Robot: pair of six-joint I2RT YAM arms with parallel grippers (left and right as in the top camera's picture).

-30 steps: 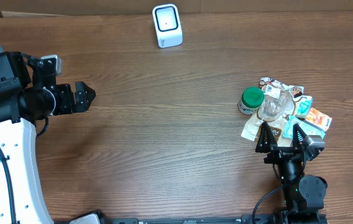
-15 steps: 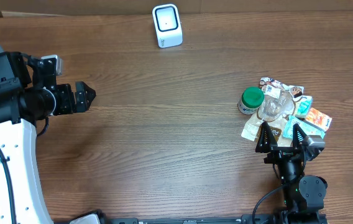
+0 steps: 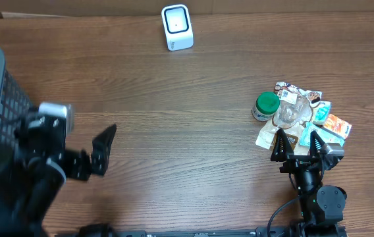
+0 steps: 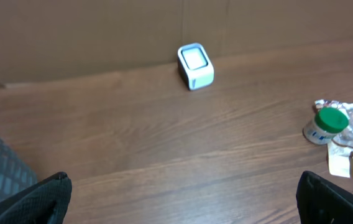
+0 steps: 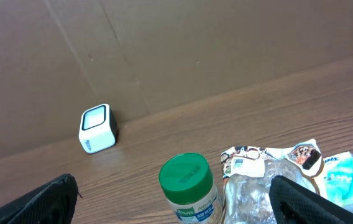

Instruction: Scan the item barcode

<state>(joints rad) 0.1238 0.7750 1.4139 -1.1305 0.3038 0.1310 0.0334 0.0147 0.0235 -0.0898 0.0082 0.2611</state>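
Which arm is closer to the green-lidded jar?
Right. The right arm has its open jaws just short of the green-lidded jar, at the packet pile; the left arm is far across the table.

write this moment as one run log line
left end effector: open, empty, above table | right end effector: open, empty, at item pile | scanner: far edge, no item presented

Black arms (image 3: 320, 197), tapered pincer fingers (image 3: 279, 147), thin cable (image 3: 278, 214), possibly grey wrist camera (image 3: 55, 113)

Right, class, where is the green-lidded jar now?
In the overhead view the green-lidded jar stands on the right of the table, at the left edge of the packet pile, just ahead of the right fingers.
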